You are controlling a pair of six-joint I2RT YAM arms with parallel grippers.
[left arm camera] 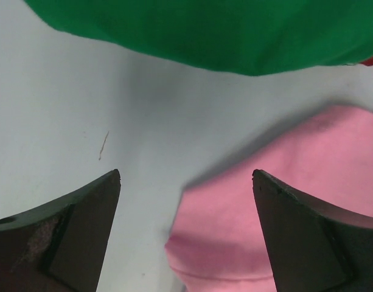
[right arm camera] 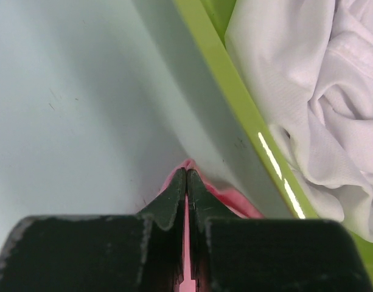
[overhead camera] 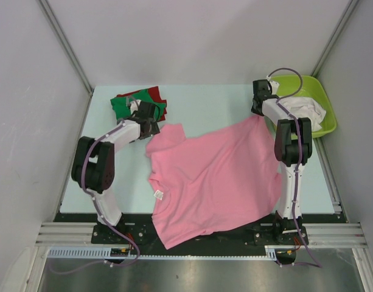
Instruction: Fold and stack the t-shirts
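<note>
Tightly inside right hand (right arm camera: 186, 174): pink t-shirt (overhead camera: 213, 176)

The large shirt (overhead camera: 210, 182) lies spread over the middle of the table (overhead camera: 198, 100), its near hem reaching past the table's near edge; behind it to the left sits a pile of folded shirts (overhead camera: 122, 104); behind it to the right stands the tub (overhead camera: 308, 85), with loose shirts (overhead camera: 311, 109) bundled inside; the left gripper (overhead camera: 151, 126) sits at its far left sleeve, between sleeve and pile, jaws apart; the right gripper (overhead camera: 258, 112) pinches its far right corner, just beside the tub.
</note>
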